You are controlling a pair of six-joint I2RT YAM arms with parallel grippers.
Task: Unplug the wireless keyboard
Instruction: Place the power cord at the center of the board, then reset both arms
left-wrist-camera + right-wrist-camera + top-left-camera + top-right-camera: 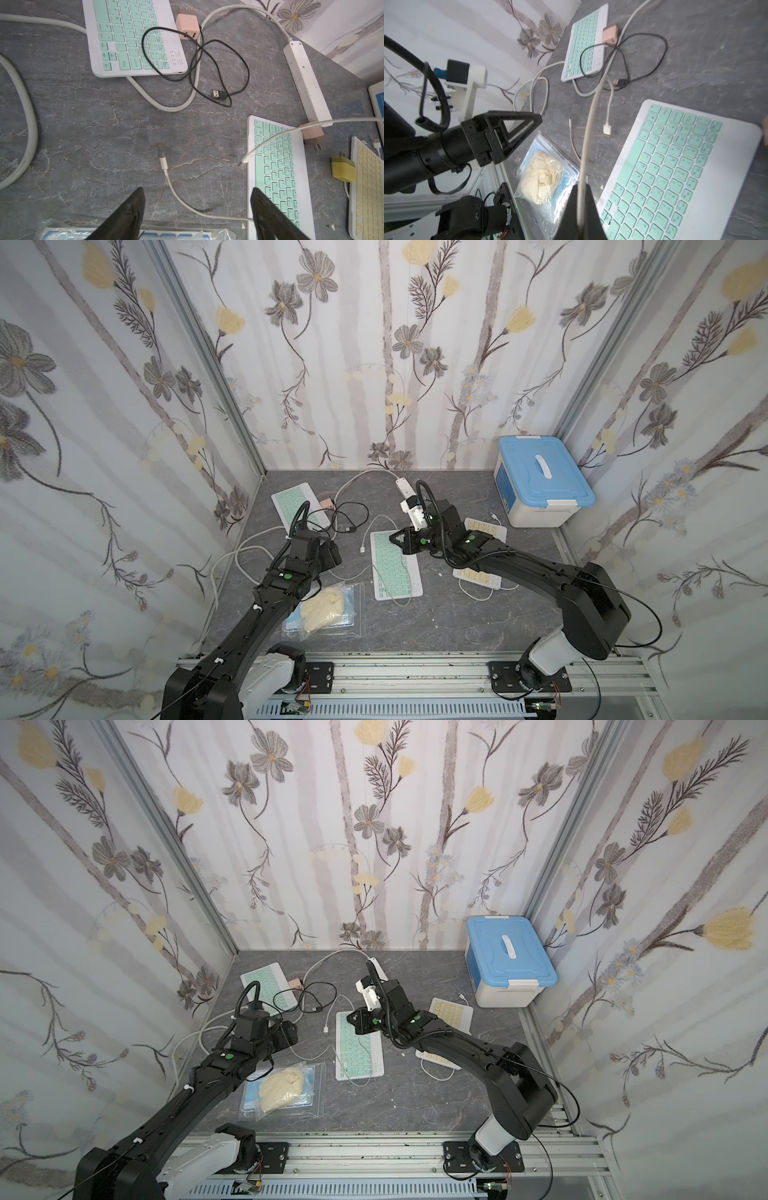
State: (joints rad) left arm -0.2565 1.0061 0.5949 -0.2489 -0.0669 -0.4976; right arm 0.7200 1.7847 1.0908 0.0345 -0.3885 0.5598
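My right gripper [581, 192] is clamped on the white cable [592, 108], over the 12 o'clock end of the mint keyboard [397, 568] lying mid-bench [436, 622]. My left gripper [197, 190] hangs wide open and empty at its 9 o'clock.

Left hand [197, 190] spread, right hand [581, 188] clamped

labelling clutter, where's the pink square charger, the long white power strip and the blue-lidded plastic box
pink square charger [187, 25]: left wrist view, top face
long white power strip [307, 83]: left wrist view, mid-body
blue-lidded plastic box [543, 467]: in a top view, lid handle
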